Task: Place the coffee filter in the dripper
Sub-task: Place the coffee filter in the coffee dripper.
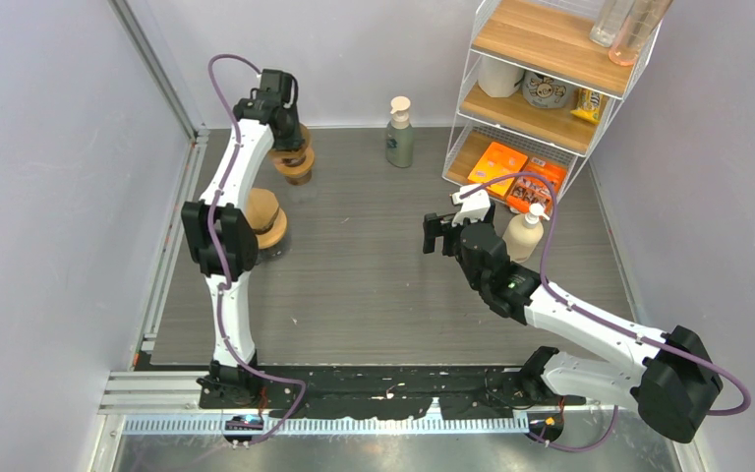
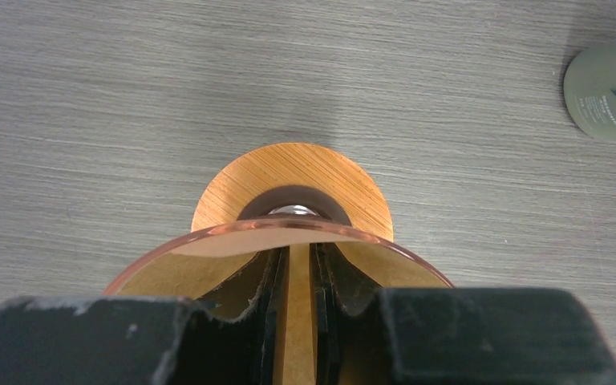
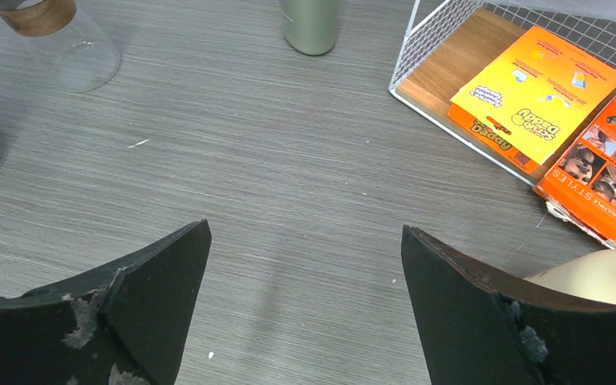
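Left hand [image 2: 297, 301] has its nearly shut fingers inside the brown paper coffee filter [image 2: 184, 277]. The filter sits inside the rim of the pink-tinted clear cone dripper with round wooden base [image 2: 297, 172], at about 11 o'clock on the grey wood-grain desk [image 1: 374, 295]. Right hand [image 3: 305, 228] has its fingers wide apart with nothing between them, and hovers over the desk just off centre towards 3 o'clock. A green pump bottle [image 1: 400, 133] stands at 12 o'clock and a white wire shelf [image 1: 551, 88] at 1 o'clock.
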Available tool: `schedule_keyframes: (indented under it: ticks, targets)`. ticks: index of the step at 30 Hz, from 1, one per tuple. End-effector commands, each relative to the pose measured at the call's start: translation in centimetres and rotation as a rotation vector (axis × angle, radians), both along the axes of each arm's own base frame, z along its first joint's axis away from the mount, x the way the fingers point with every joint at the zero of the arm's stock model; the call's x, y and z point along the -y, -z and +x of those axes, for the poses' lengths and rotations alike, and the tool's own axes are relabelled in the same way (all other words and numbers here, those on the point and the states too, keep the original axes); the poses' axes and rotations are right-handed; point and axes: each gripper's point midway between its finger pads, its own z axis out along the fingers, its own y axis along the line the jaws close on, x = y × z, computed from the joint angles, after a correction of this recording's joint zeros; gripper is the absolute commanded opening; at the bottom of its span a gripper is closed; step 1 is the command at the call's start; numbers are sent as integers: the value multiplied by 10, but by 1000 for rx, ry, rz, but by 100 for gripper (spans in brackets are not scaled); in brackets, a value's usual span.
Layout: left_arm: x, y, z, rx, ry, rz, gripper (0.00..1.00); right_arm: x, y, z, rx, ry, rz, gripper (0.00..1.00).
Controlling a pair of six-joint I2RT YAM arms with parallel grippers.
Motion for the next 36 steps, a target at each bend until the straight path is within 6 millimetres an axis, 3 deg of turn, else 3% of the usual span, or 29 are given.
schedule_keyframes:
  ticks: [1,17,24,36]
  targets:
    - [0,10,4,-12,-4,-14,20,2,-26,4,55,25,41,95]
    - [-4,26,4,-56,2,16,21,1,-24,6,52,26,34,95]
    - [-4,25,4,-60,12,24,21,2,-24,6,53,29,30,95]
    - [-3,-20,7,40,63,36,31,1,-25,6,52,25,32,96]
